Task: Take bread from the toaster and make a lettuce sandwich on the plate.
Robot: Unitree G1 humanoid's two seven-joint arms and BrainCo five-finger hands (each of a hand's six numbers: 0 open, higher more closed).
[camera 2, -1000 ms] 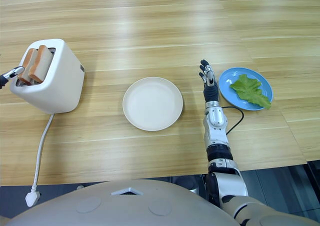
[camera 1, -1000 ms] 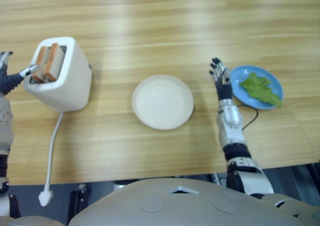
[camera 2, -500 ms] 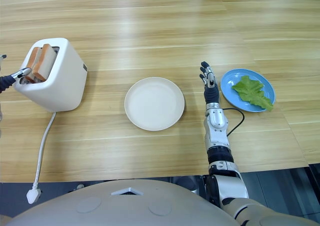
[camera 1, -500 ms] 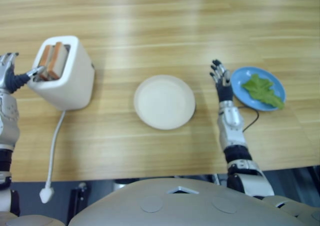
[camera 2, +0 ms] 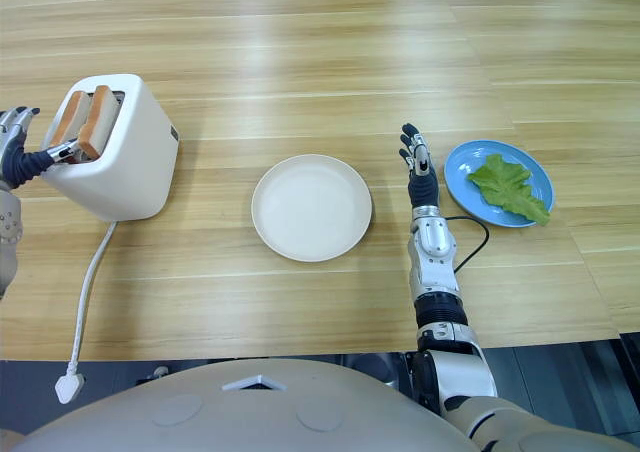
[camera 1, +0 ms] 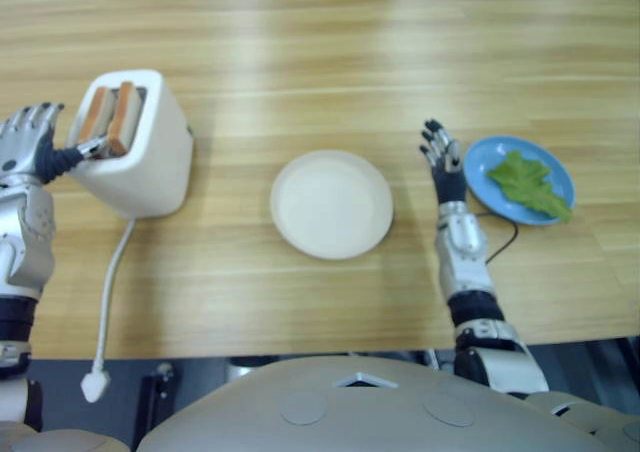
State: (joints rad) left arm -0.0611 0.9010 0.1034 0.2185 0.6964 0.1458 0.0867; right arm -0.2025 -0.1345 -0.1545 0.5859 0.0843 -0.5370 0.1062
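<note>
Left eye view: left hand (camera 1: 30, 150) sits at the outer side of the toaster (camera 1: 145, 167), fingers spread & upright, nothing held, thumb tip at the toaster's top edge. Bread (camera 1: 110, 120), 2 slices, stands on edge in the slots just right of that hand, long axis running roughly away from the robot. The grip prob. has to come from above, pinching across a slice. Right hand (camera 1: 443, 164), fingers straight, nothing held, is well apart from the bread, w/ lettuce (camera 1: 528, 180) on the blue plate (camera 1: 482, 162) just to its right. Plate (camera 1: 331, 204) lies btwn the hands on the counter (camera 1: 300, 62).
</note>
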